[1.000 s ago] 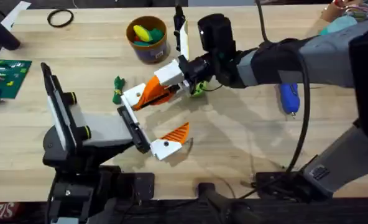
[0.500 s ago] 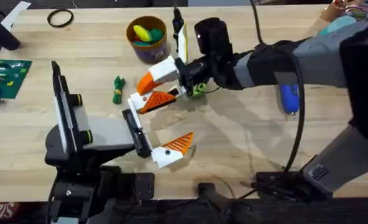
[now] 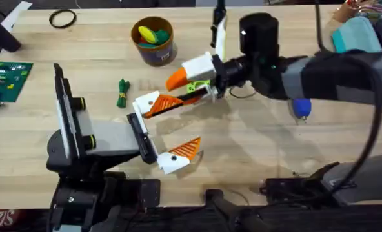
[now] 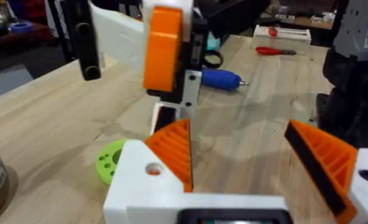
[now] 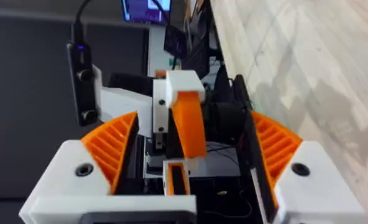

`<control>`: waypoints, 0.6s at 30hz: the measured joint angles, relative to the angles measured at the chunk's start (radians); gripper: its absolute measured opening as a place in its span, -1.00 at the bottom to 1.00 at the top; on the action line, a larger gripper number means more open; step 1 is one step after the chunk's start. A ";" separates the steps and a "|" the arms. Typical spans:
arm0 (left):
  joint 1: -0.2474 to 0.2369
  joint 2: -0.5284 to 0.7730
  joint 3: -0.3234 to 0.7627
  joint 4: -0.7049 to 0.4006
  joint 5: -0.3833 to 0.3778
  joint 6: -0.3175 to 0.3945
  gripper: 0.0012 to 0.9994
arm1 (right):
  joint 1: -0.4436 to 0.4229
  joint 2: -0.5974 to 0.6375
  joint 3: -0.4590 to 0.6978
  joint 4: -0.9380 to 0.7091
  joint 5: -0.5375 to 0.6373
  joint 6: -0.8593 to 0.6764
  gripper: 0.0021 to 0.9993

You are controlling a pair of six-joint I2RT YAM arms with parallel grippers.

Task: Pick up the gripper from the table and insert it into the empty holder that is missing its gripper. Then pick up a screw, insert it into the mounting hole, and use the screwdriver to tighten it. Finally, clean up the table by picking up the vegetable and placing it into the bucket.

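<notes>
The right gripper's [image 3: 201, 80] fingers look spread with nothing gripped beside the finger piece [image 3: 159, 104] in the holder [image 3: 142, 138], which unscrewed might slip out.

Screwdriver [image 3: 300, 107] mostly hidden under right arm; lime ring [image 3: 195, 87] partly behind right gripper [image 3: 194, 80].

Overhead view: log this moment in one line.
right end effector: open, close to gripper | gripper: on left end effector rail | screwdriver: on table
</notes>
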State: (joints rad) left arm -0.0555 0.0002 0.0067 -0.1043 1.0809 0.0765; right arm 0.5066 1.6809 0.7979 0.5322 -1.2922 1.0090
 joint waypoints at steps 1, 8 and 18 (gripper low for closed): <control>0.000 0.000 0.000 0.000 0.000 0.000 0.98 | -0.002 -0.012 -0.016 0.000 0.006 -0.003 0.99; 0.000 0.000 0.000 0.000 0.000 0.000 0.98 | 0.036 -0.026 -0.034 0.006 0.038 -0.061 0.99; 0.000 0.000 0.000 0.000 0.000 -0.001 0.98 | 0.042 -0.026 -0.035 0.013 0.043 -0.081 -0.90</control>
State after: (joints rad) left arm -0.0555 0.0002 0.0067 -0.1047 1.0809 0.0753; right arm 0.5491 1.6550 0.7628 0.5449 -1.2494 0.9275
